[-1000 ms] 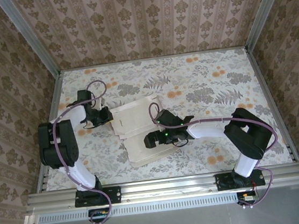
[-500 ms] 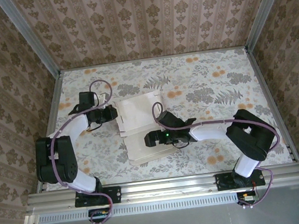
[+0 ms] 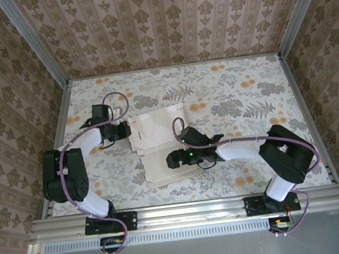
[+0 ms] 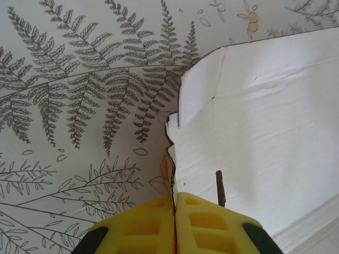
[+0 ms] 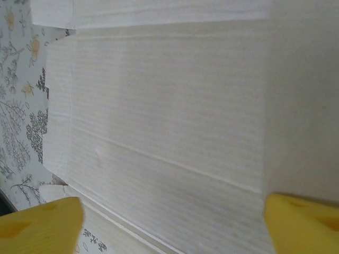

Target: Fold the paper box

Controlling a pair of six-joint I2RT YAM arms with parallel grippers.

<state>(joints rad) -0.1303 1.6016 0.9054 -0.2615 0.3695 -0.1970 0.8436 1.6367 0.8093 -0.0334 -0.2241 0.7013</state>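
The paper box lies unfolded in the middle of the table with its pale off-white inner side up. My left gripper is at the sheet's left edge. In the left wrist view its yellow fingers are shut on a thin side flap of the paper box, whose pink outer face shows at the pinched edge. The left gripper holds that flap upright. My right gripper hovers low over the near panel. In the right wrist view the gripper is open, its fingertips far apart above the paper box.
The floral tablecloth has free room to the right and at the back. Aluminium rails border the table, and patterned walls close it in on three sides.
My left gripper has risen slightly with the flap, and the far part of the sheet has turned a little. The right arm has barely moved.
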